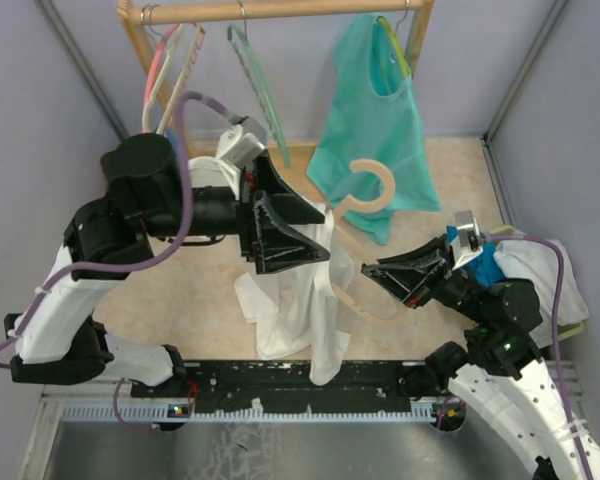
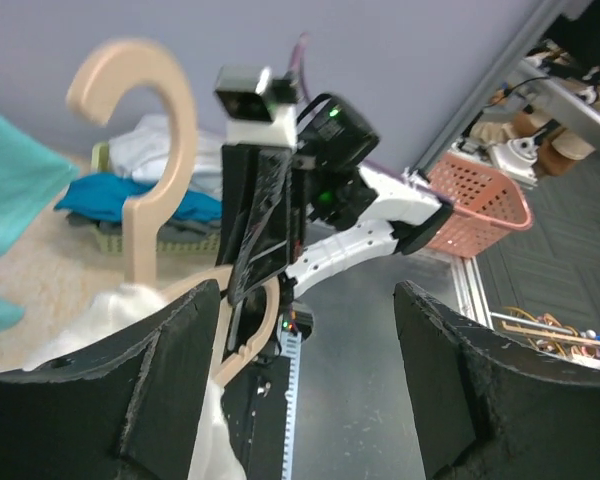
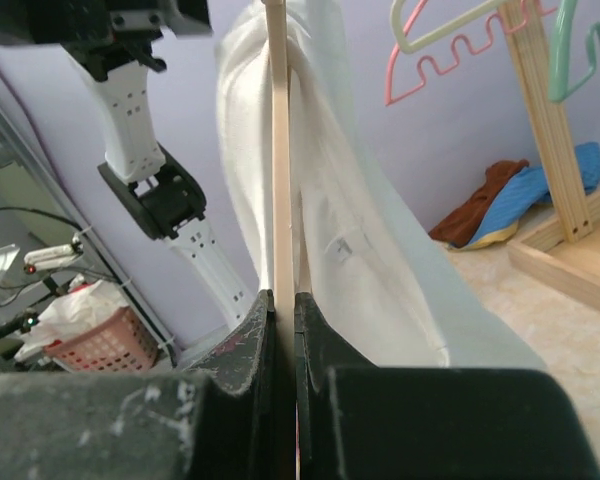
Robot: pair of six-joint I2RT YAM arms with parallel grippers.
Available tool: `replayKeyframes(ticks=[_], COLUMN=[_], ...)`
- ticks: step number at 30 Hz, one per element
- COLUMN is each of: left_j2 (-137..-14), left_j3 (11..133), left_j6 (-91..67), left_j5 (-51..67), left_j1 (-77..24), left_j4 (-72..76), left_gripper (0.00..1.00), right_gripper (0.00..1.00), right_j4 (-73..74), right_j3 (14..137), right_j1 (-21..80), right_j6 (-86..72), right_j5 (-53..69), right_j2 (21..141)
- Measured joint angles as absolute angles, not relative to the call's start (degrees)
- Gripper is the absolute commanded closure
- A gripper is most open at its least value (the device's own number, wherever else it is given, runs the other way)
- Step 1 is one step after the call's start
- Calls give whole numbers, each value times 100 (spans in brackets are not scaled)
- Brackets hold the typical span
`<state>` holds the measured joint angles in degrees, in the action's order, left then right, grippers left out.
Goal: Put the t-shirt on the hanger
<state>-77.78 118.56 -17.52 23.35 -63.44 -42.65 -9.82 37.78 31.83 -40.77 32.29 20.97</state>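
The white t-shirt (image 1: 300,310) hangs in wrinkled folds over the left side of the beige hanger (image 1: 372,187), whose big hook points up. My right gripper (image 1: 370,271) is shut on the hanger's frame and holds it up over the table. In the right wrist view the jaws (image 3: 284,300) clamp the thin beige bar (image 3: 278,150), with the t-shirt (image 3: 350,220) draped beside it. My left gripper (image 1: 320,238) is open, right at the shirt's upper part. In the left wrist view its fingers (image 2: 110,400) stand wide apart, with the shirt (image 2: 110,305) and the hook (image 2: 145,110) at the left.
A wooden rack (image 1: 140,60) at the back carries pink hangers (image 1: 165,60), a thin green hanger (image 1: 255,80) and a teal top (image 1: 375,130). A pile of clothes (image 1: 540,265) lies at the right. A salmon basket (image 2: 480,195) stands off the table. Brown and blue garments (image 3: 500,200) lie by the rack's foot.
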Motion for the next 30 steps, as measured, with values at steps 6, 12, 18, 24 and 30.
replayKeyframes(ticks=[6,12,18,24,30], left_j2=[-7516,-7708,-7813,-7634,-7688], left_j3=[11883,12101,13006,13152,12971], left_j6=[-1747,-1455,-904,-635,-733], left_j5=[2689,2250,757,395,622], left_j1=[-6361,-6364,-6361,-6364,-6364], left_j4=[-3806,-4235,-5242,-5693,-6038], left_gripper=[24,19,14,6,10], right_gripper=[100,100,100,100,100], right_j4=[-650,-471,-416,-449,-318], right_j3=[3754,3745,3723,3599,3599], right_j1=[3183,3183,3183,3183,3183], right_j6=[-4077,-4071,-4152,-4278,-4287], right_j5=[3363,3361,3684,4456,5004], right_j2=[2027,2023,2025,2025,2025])
